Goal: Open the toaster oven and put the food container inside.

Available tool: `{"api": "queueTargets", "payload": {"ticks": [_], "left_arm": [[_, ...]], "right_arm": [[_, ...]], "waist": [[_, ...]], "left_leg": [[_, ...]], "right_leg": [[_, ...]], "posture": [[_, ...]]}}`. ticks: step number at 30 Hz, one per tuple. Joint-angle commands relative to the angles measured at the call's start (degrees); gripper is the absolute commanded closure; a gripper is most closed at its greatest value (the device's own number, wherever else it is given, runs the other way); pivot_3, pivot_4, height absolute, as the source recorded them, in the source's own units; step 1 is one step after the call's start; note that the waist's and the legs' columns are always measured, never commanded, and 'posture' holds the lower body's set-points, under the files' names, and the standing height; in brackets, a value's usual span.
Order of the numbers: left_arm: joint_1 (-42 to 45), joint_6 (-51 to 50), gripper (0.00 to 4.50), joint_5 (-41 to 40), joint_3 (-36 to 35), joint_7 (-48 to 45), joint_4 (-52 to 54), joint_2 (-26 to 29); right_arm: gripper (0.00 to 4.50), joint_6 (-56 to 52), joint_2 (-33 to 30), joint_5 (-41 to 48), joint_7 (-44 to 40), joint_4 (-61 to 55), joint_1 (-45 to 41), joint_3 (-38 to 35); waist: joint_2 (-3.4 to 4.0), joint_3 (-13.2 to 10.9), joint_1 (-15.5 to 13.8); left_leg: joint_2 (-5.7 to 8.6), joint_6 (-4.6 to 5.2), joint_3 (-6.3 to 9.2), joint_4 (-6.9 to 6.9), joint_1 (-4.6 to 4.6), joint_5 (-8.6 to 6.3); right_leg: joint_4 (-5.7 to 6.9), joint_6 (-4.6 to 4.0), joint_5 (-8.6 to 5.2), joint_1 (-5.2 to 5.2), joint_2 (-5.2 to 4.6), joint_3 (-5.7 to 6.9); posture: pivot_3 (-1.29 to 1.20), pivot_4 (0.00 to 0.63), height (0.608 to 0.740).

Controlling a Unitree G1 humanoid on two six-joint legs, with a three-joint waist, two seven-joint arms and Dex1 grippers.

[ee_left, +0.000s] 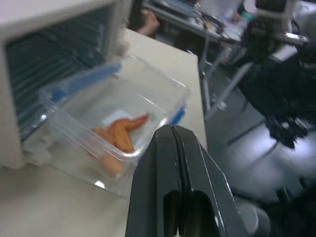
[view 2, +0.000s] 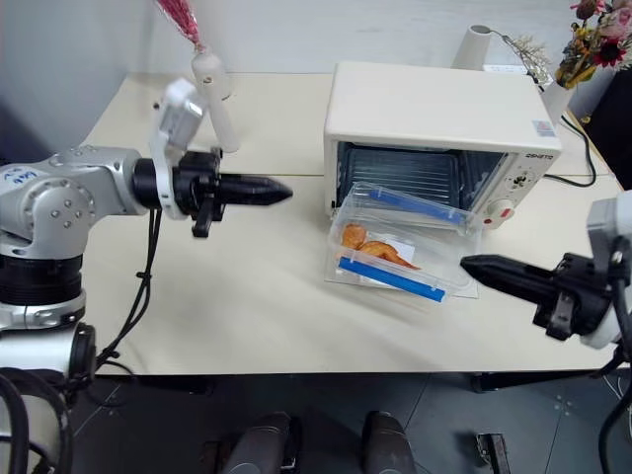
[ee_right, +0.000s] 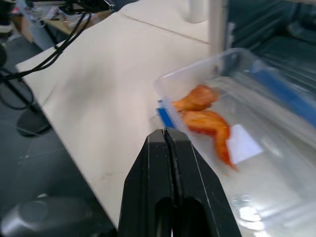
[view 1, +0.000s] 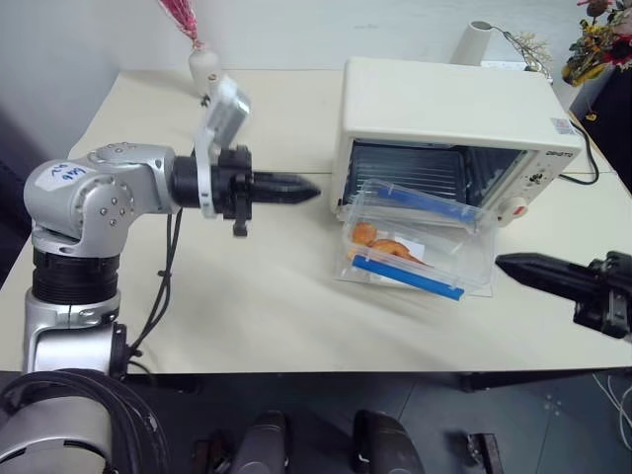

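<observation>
I am hovering my left gripper [view 1: 308, 188] out over the table [view 1: 247, 306] with both black fingers pressed together on nothing, pointing toward the toaster oven [view 1: 449, 104] from its left side. My right gripper [view 2: 472, 265] is likewise pinched closed and empty, reaching in from the other side toward the food container [view 1: 415, 247]. That clear box with its blue clips is sitting on the let-down glass door, tilted, with its far edge leaning into the mouth of the oven and the fried pieces resting toward its left end. It is not yet fully inside, I judge, since most of it is lying in front of the opening. Keeping both jaws shut is giving me two narrow blunt tips, which look suited to nudging the box deeper from either side rather than gripping it.
</observation>
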State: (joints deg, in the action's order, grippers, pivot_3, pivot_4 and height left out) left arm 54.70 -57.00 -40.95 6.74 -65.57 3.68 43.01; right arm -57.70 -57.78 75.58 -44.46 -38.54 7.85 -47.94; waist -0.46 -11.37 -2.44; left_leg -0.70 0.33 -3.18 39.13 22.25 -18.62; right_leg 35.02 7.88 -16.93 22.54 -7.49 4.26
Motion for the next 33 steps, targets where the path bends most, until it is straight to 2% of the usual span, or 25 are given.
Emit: {"api": "queueTargets", "payload": {"ticks": [1,8,15,27,33], "left_arm": [[-1.2,8.8,4.5,5.2,6.6,-8.8,1.8,1.0],[-1.2,17.6,4.5,12.7,14.1,-13.2,-2.7,-4.7],[0.7,21.5,4.5,18.9,15.5,-9.4,-10.6,-13.0],[6.3,29.4,4.5,27.8,11.7,3.9,-27.7,-25.7],[7.3,30.0,4.5,28.6,10.1,4.4,-29.4,-26.9]], "right_arm": [[4.46,1.1,1.5,0.7,1.6,-4.2,3.2,0.5],[4.46,6.9,3.8,-11.5,1.0,-3.0,7.1,9.5],[4.46,12.3,3.7,-20.8,-0.2,4.8,0.5,18.5],[4.46,17.5,4.8,-31.0,-1.5,17.4,-14.6,28.2],[4.46,16.2,5.8,-30.0,-1.6,17.0,-16.8,27.8]], "waist": [[0.0,0.0,-0.3],[-0.02,0.0,-0.4],[-0.02,0.0,-0.2],[-0.02,0.0,-0.3],[-0.02,0.0,-0.4]], "left_leg": [[0.0,0.03,0.0,0.01,0.0,-0.02],[0.03,0.14,-0.03,0.08,0.03,-0.07],[0.02,0.17,-0.04,0.1,0.03,-0.06],[0.03,0.19,-0.04,0.13,0.06,-0.06],[0.03,0.18,-0.05,0.13,0.08,-0.06]], "right_leg": [[-0.02,0.0,0.0,-0.02,-0.01,-0.01],[-0.01,0.0,0.0,-0.02,0.0,-0.05],[0.05,0.0,0.0,0.03,0.0,-0.06],[0.07,0.01,0.0,0.05,-0.02,-0.02],[0.08,0.01,0.01,0.07,-0.02,0.0]], "posture": [[0.0,0.15,0.74],[0.0,0.15,0.74],[0.0,0.15,0.74],[0.0,0.15,0.74],[0.0,0.15,0.74]]}}
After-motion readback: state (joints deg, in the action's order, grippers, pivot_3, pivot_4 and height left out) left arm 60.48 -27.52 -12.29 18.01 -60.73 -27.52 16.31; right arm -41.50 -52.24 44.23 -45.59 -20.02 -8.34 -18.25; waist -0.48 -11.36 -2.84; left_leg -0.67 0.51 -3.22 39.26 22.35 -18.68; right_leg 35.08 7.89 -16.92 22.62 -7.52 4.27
